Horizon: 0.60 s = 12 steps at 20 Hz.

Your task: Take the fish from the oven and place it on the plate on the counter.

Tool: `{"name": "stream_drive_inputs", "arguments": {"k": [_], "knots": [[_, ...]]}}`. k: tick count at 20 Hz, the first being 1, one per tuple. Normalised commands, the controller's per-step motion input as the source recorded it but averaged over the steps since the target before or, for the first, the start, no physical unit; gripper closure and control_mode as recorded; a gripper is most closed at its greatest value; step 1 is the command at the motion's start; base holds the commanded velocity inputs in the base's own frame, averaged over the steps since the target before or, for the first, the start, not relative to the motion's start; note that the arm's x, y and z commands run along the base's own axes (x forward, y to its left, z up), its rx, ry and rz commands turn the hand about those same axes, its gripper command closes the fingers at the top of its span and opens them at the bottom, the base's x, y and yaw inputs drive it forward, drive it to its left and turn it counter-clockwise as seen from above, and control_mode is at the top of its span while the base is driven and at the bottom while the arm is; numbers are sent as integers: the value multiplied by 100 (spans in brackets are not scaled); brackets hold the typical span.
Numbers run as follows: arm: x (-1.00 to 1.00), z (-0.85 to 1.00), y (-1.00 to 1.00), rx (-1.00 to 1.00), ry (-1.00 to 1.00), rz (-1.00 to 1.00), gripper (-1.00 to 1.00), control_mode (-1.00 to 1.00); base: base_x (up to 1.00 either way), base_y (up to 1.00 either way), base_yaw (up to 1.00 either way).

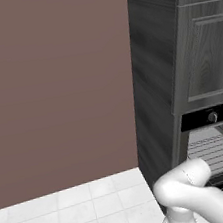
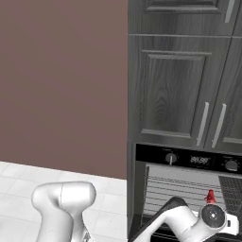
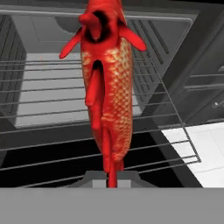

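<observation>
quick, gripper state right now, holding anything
Gripper: closed on the fish, held by its tail in front of the oven racks.

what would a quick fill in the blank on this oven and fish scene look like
1. The gripper is shut on the ____.
2. The fish is colored ____.
3. The oven racks are made of grey ____.
4. The cabinets above the oven are dark ____.

Missing words: fish; red-orange; wire; grey
</observation>
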Motion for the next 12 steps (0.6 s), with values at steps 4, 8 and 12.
{"name": "stream_drive_inputs", "arguments": {"k": [4, 8, 12], "knots": [[-93, 96, 30, 0, -5, 15, 100, -100, 0, 0, 0], [-80, 99, 50, -1, -8, 21, 100, -100, 0, 0, 0], [-59, 100, 80, -6, -11, 21, 100, -100, 0, 0, 0]]}}
